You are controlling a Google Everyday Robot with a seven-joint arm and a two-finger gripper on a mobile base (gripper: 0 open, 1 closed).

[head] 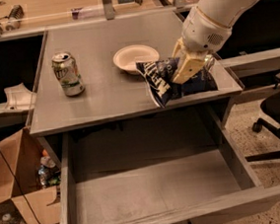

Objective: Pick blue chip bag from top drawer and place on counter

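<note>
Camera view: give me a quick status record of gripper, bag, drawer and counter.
gripper: over right front corner of counter, shut on blue chip bag
blue chip bag: held, out of drawer, lower tip overhanging front edge of counter
top drawer: open, nothing visible inside
counter: green can at left, white bowl near centre

can left on counter | bowl right of can | gripper right of bowl, clasping blue chip bag over counter's front-right edge | top drawer open below, in front

Gripper over matte counter, clasping crinkled foil blue chip bag.
</note>
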